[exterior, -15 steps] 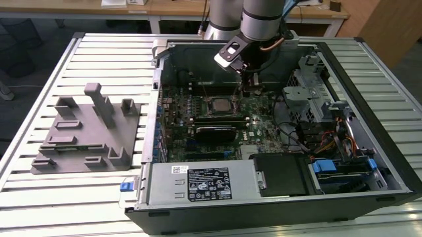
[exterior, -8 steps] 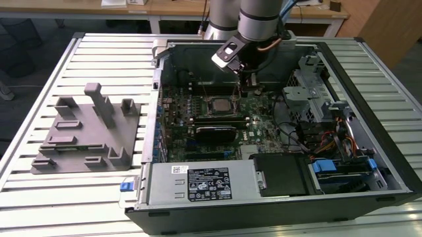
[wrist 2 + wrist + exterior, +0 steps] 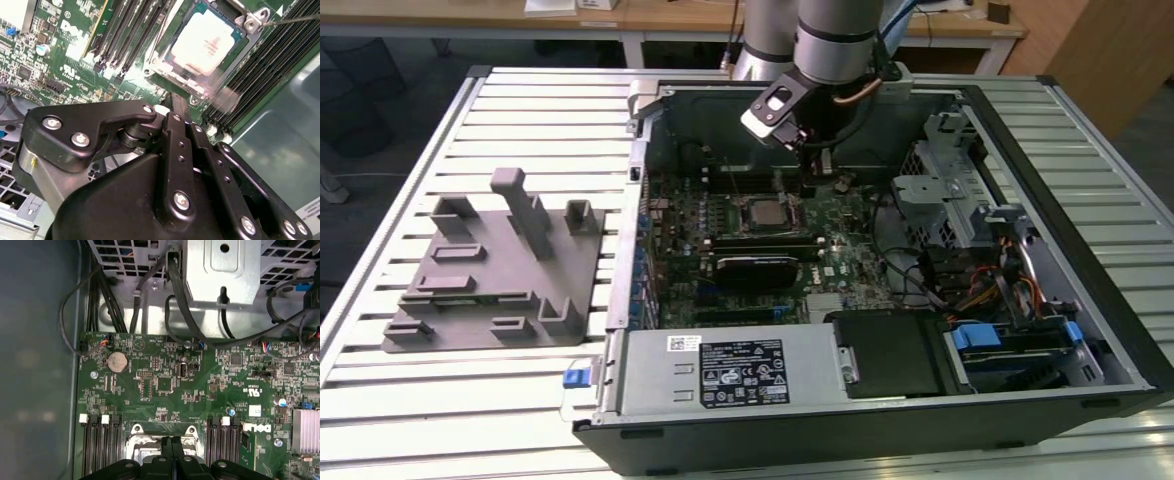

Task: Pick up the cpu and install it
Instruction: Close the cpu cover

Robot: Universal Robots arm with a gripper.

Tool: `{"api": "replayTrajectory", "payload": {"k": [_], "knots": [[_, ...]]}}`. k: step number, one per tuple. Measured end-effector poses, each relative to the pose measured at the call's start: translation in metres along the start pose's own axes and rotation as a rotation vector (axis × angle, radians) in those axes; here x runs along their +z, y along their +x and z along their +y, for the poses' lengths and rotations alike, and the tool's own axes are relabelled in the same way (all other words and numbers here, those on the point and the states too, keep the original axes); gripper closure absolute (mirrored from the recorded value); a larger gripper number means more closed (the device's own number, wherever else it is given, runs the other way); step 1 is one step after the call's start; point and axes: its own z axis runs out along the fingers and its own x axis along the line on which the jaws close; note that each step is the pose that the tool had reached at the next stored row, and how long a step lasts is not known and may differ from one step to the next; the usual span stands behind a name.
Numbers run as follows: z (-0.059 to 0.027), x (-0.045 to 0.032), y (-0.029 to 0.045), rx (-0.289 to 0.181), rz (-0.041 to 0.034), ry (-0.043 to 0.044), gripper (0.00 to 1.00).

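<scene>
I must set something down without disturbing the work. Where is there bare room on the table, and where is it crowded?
Bare slats of the table lie between the grey fixture and the far edge, and again between the fixture and the near edge. It is crowded inside the computer case, where the gripper hangs over the motherboard, beside cables.

The gripper (image 3: 171,441) hangs over the green motherboard (image 3: 165,385), its black fingers (image 3: 164,449) pressed together in front of the metal socket frame (image 3: 142,436) — black memory slots (image 3: 100,445) flank that frame on both sides. A round coin battery (image 3: 118,361) sits on the board, and black cables (image 3: 175,300) loop past a grey metal bracket (image 3: 222,270).
</scene>
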Motion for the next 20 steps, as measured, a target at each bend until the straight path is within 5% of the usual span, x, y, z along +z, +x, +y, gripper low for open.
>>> {"api": "replayTrajectory", "payload": {"k": [6, 15, 20], "knots": [[-0.0112, 0.0011, 0.0004, 0.0, 0.0002, -0.0001, 0.89], [-0.0388, 0.006, 0.0012, 0.0, 0.0, 0.0, 0.89], [-0.0413, 0.0069, 0.0013, 0.0, -0.0002, 0.0001, 0.89]]}}
